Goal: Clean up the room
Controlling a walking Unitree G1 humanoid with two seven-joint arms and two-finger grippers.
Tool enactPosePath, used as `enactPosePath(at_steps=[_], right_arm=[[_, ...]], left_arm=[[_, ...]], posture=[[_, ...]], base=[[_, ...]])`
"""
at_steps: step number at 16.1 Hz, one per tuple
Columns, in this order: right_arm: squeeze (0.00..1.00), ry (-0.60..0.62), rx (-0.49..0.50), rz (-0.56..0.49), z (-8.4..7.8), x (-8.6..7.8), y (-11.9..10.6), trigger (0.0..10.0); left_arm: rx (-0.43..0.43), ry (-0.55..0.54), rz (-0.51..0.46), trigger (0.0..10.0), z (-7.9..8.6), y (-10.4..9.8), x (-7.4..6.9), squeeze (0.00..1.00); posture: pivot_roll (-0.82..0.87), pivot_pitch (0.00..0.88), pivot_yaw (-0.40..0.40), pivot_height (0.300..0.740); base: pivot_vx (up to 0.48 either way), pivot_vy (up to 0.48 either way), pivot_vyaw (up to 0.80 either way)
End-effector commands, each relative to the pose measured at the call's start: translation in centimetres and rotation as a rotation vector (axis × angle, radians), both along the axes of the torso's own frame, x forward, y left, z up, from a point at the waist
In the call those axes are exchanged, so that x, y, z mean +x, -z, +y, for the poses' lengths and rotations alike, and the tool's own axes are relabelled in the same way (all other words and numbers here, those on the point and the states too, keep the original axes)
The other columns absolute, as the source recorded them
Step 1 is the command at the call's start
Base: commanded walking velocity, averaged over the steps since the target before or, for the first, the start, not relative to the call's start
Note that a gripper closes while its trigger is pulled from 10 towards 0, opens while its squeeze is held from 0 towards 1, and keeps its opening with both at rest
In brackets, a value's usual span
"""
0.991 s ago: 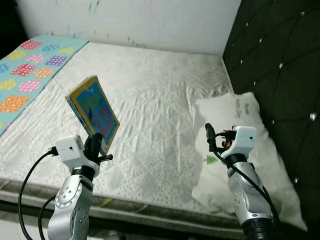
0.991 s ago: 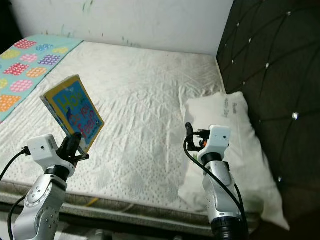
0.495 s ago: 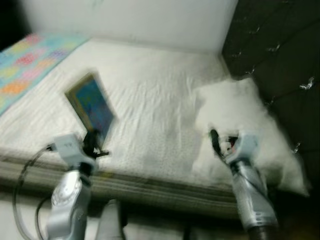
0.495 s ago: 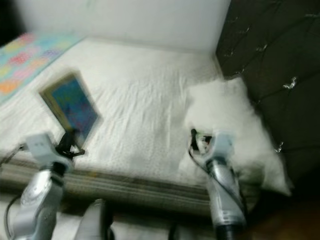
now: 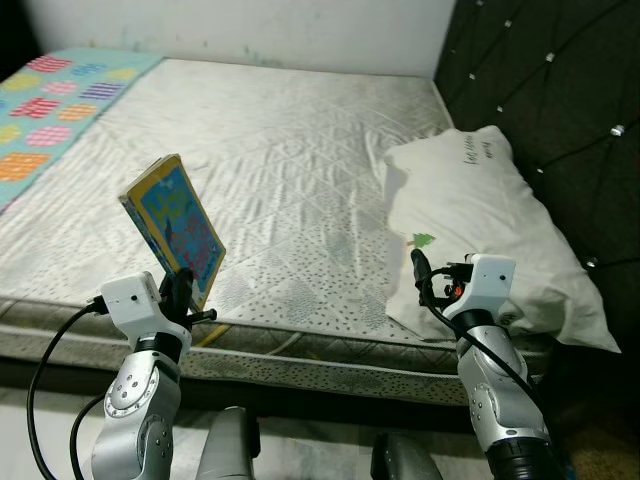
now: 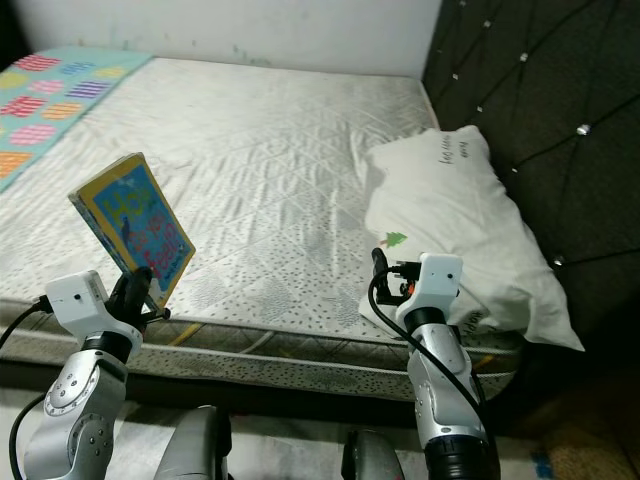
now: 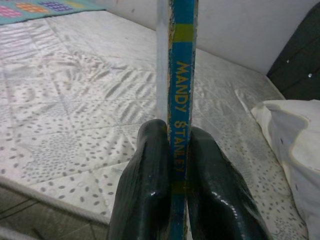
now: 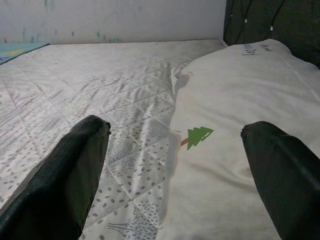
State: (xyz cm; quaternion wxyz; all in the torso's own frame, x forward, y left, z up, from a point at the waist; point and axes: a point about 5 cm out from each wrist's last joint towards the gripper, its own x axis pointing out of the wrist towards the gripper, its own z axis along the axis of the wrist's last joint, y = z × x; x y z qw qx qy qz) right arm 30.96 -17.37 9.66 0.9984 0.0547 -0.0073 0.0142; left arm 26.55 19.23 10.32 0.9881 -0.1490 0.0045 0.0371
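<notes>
Backed off since a second ago; mattress [image 5: 300,180] edge now below me. Left gripper [image 5: 180,290] pinches book [image 5: 172,228] by its spine, held upright; right gripper [image 8: 175,165] spread, empty, facing pillow [image 5: 480,220]. Thin edge grip — I'd fear book twisting out while walking

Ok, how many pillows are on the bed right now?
1. The white pillow lies on the mattress at the robot's right, against the dark headboard, beyond the open right gripper. None other shows.

One book [image 5: 175,230], one pillow [image 5: 480,215], one mattress [image 5: 290,150], one patterned blanket [image 5: 50,110].
</notes>
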Motion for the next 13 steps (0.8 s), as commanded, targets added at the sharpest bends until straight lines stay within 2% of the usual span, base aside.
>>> enactPosePath(at_steps=[1,5,13], right_arm=[[0.0,-0.009,-0.001,-0.007,0.05,0.23,-0.25,10.0],[0.0,-0.01,-0.002,-0.009,0.06,0.26,-0.27,10.0],[0.0,-0.011,-0.006,-0.018,0.13,0.37,-0.41,10.0]], left_arm=[[0.012,0.001,-0.073,10.0,0.14,-1.44,0.28,0.0],[0.011,0.01,-0.078,10.0,0.01,-1.52,0.36,0.0],[0.007,0.027,-0.086,10.0,-0.19,-1.55,0.39,0.0]], posture=[[-0.02,0.041,-0.02,0.626],[-0.02,0.036,-0.02,0.626],[-0.02,0.034,-0.019,0.626]], base=[[0.0,0.0,0.0],[0.205,0.0,0.0],[0.334,0.0,0.0]])
